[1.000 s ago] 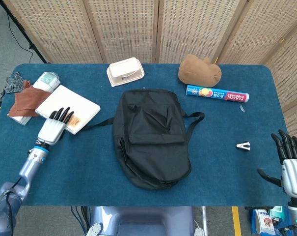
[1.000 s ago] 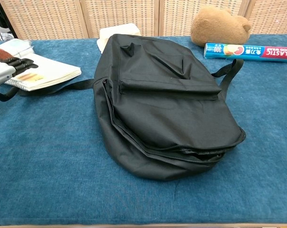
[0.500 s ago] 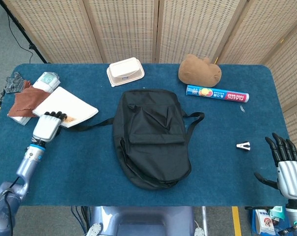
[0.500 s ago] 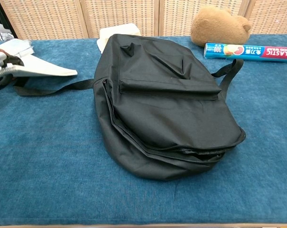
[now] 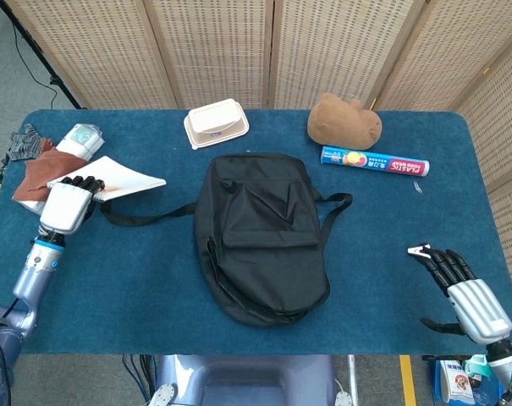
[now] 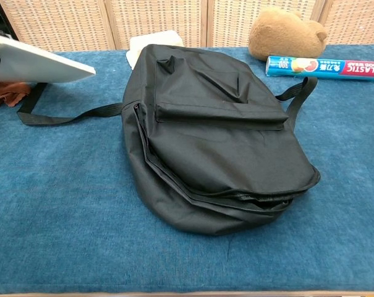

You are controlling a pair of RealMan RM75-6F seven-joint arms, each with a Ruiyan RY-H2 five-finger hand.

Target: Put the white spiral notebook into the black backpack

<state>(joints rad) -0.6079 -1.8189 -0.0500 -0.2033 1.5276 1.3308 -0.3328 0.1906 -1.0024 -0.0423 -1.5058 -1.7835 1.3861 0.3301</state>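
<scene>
- The left hand (image 5: 67, 205) has its fingers curled over the near edge of the white spiral notebook (image 5: 120, 178) and holds it clear of the table, over the left end, well apart from the bag.
- The notebook looks light, thin and fairly stiff: in the chest view it (image 6: 41, 64) juts out flat from the grip without sagging. Held by one edge only, it could pivot or slip, even with the hold at the spiral spine; loose pages may fan open.
- A second ago the notebook lay flat on the cloth with the hand resting on it; now it is lifted and tilted, and the hand has risen with it.
- The black backpack (image 5: 260, 237) lies mid-table, soft and slack, unmoved; its strap (image 5: 145, 217) trails leftward beneath the notebook.
- The right hand (image 5: 463, 296) holds nothing, fingers spread apart; it has swung inward, fingertips now just beside a small clip (image 5: 418, 250).
</scene>
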